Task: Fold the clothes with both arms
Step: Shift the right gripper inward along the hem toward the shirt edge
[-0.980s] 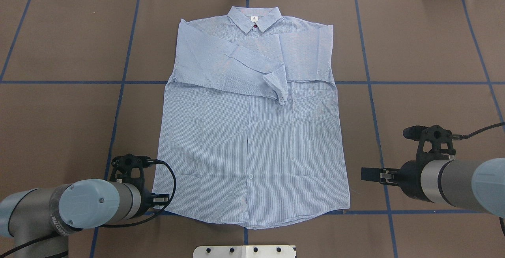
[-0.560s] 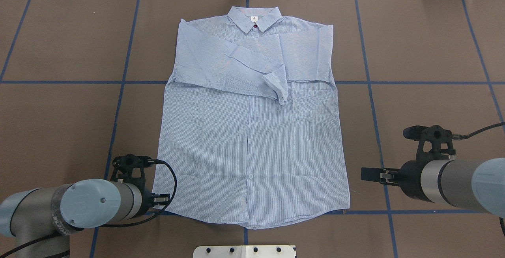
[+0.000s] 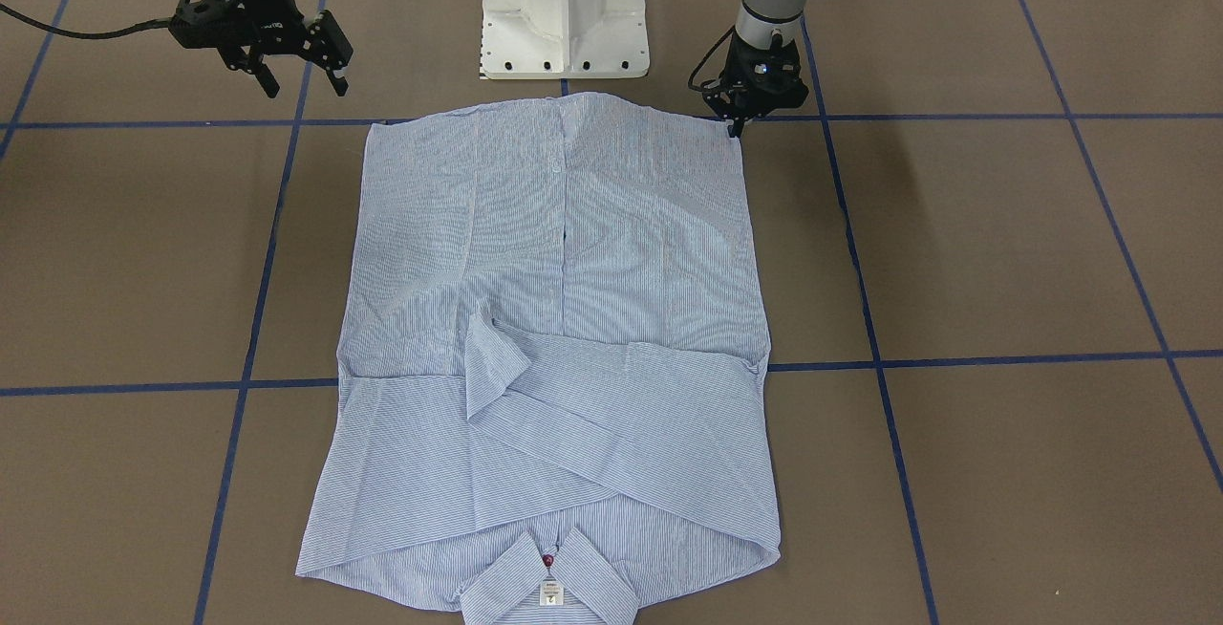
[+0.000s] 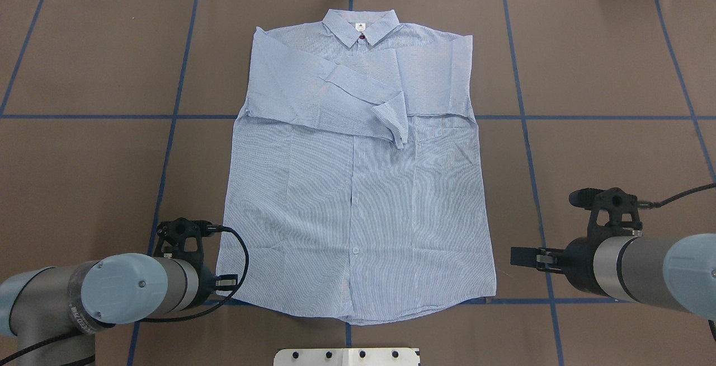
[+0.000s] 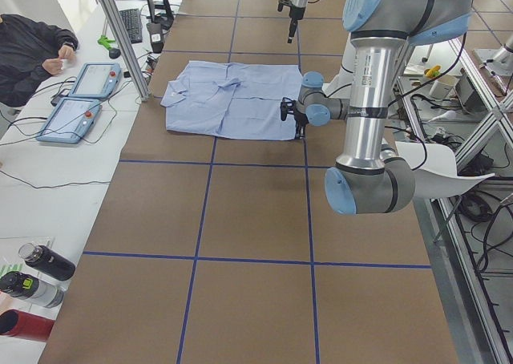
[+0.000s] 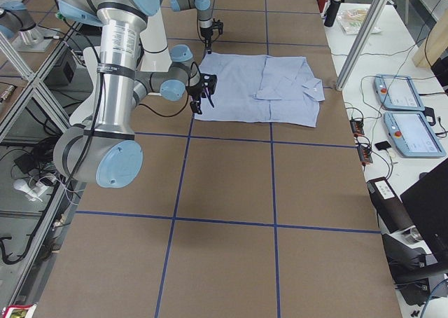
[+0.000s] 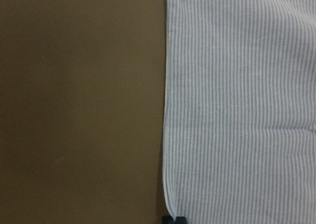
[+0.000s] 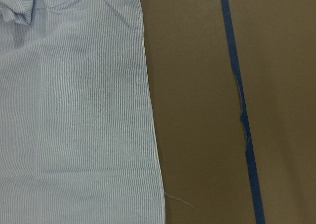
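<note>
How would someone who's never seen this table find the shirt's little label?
Find the light blue striped button-up shirt spread flat on the brown table. Go to its collar, at the end away from the white pedestal. The small white label sits inside it, right beside the reddish top button.

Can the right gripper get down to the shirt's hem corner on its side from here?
Probably yes. The right gripper hangs open beside the shirt, off the cloth, with only bare table between it and that hem corner.
</note>
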